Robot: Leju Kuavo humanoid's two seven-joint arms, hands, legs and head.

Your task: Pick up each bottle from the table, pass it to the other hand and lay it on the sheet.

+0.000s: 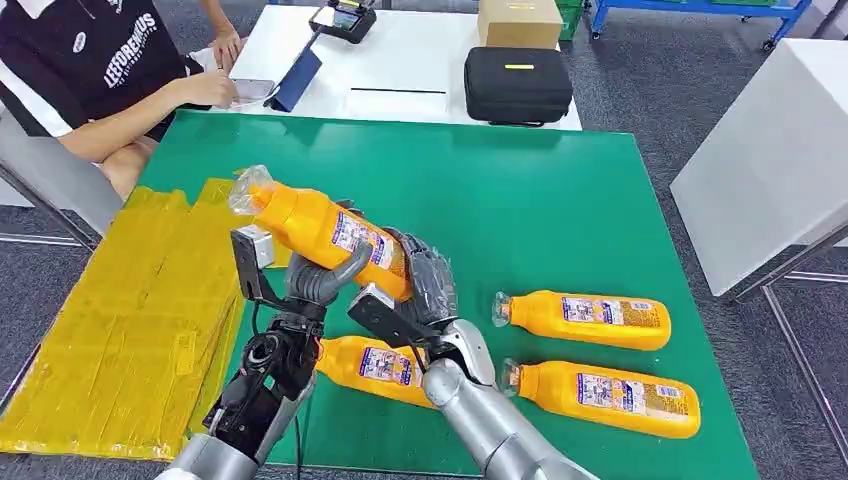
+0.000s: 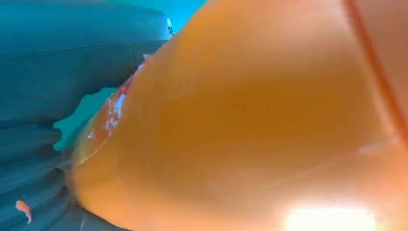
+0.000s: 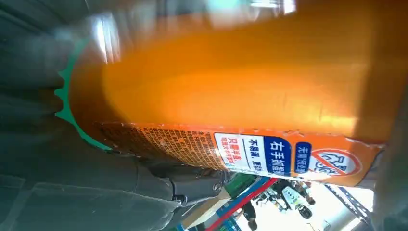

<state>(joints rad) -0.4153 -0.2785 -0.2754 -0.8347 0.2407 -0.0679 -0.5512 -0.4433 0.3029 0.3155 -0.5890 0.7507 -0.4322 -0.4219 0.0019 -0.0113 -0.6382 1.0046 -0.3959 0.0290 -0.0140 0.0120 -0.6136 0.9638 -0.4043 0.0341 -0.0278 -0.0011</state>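
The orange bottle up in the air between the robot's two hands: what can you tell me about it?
The held bottle is orange, apparently plastic, with a blue, white and red printed label around its body and clear crinkled wrap over its cap end. It hangs tilted above the green table, cap end higher and pointing toward the yellow sheet. The left hand wraps it from below, and the right hand grips its base end.

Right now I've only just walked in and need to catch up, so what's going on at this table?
The robot is mid-handover: both its left hand and right hand grip one orange bottle, held tilted above the green table. Three more bottles lie on the table, one under the arms and two to the right. The yellow sheet has no bottle on it. A person sits at the far corner.
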